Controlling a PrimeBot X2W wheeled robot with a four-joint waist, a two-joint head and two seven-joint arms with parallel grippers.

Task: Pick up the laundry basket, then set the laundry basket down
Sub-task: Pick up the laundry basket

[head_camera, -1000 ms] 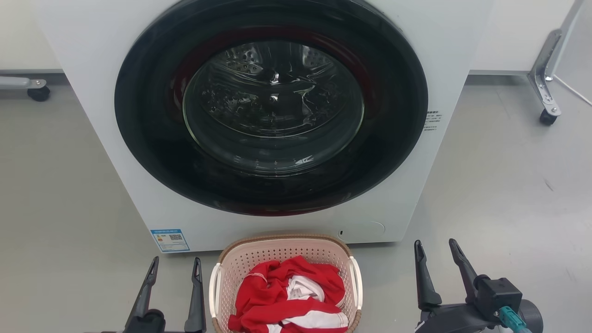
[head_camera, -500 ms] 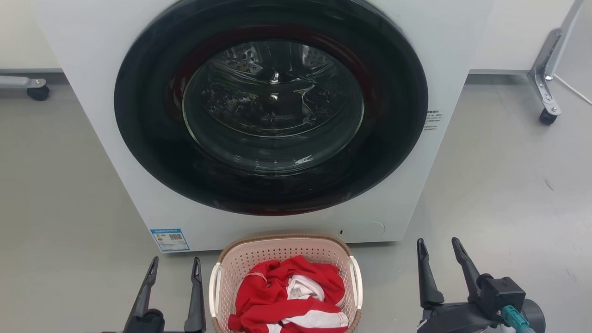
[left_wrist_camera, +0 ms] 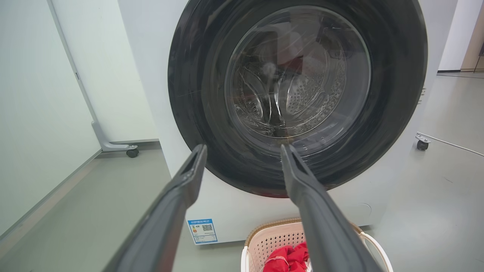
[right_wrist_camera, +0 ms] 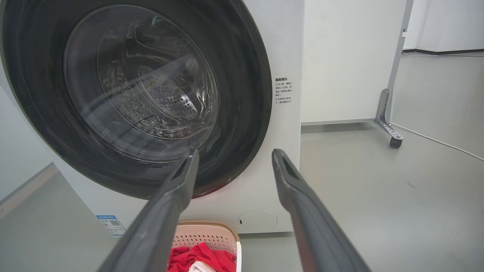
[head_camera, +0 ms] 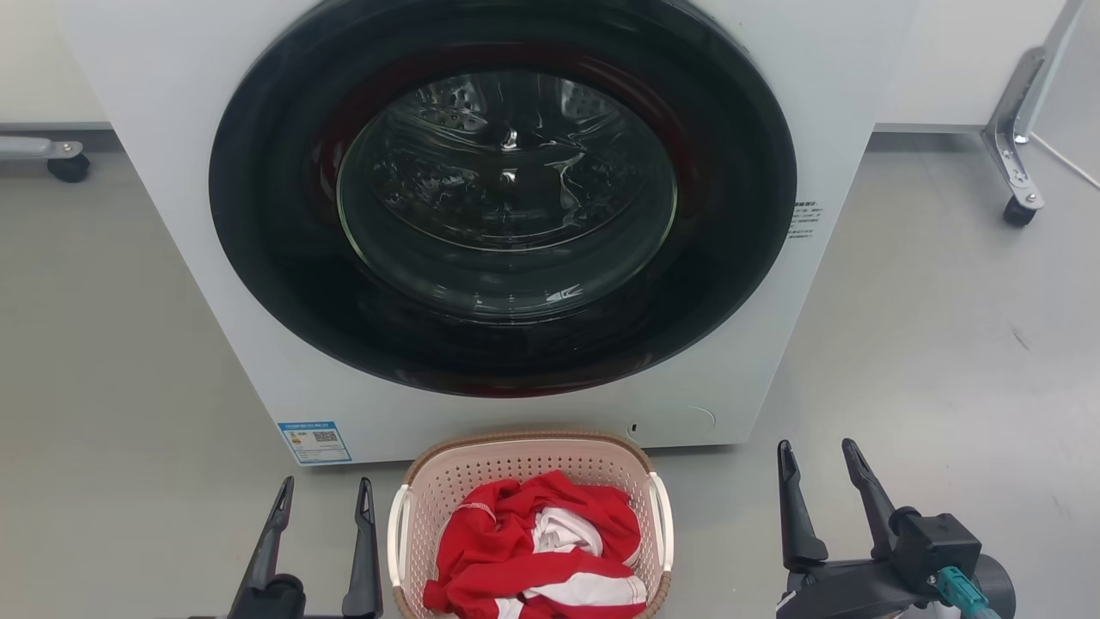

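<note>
Washing machine (head_camera: 507,189): white front-loader, round dark door shut, stood on the grey floor (head_camera: 928,344).
Laundry basket (head_camera: 524,456): set on the floor just before the washer's base — flanked by both grippers, touched by neither.
Garment (head_camera: 533,550): red and white, heaped inside the basket.
Left gripper (head_camera: 325,486): fingers spread, nothing held, near the basket.
Right gripper (head_camera: 816,447): fingers parted, nothing held — farther off.

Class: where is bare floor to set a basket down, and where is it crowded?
Bare floor lies left of the washer toward a caster, and right of it toward the castered frame leg. Crowded: before the washer, where the laundry basket sits between the left gripper and right gripper, jaws open.
</note>
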